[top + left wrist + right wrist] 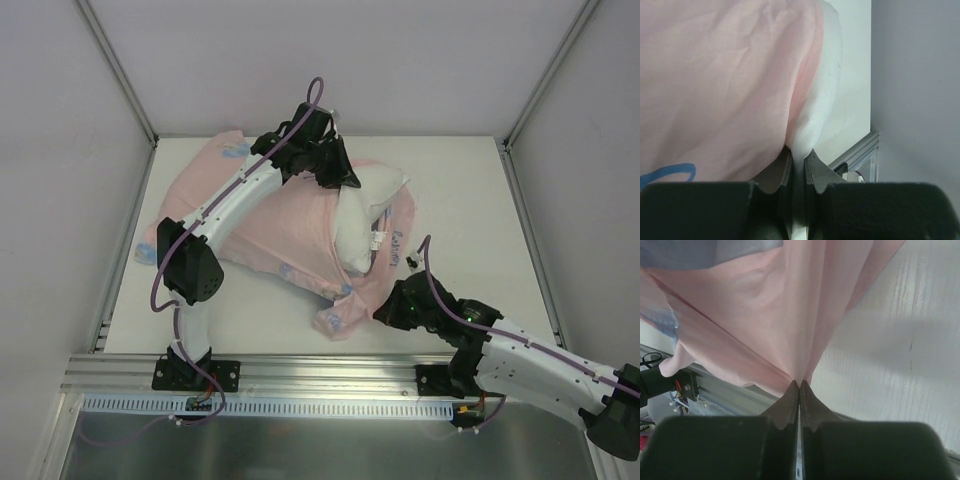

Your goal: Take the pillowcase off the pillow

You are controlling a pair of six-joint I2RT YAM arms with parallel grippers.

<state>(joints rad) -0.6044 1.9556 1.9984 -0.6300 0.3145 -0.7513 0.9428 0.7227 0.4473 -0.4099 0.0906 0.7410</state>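
Note:
The pillowcase [280,225] lies pink side up across the table and covers most of the pillow. The white pillow [368,215] sticks out of its right opening, a small tag on it. My left gripper [345,178] is at the pillow's far corner, shut on the white pillow [815,115] next to the pink pillowcase [715,85]. My right gripper [385,312] is at the near right, shut on the pink edge of the pillowcase [785,315], which fans upward from the fingertips [792,392].
White table [460,200] with grey walls behind and at both sides. Aluminium posts stand at the back corners. A metal rail [320,370] runs along the near edge, also seen in the right wrist view [725,390].

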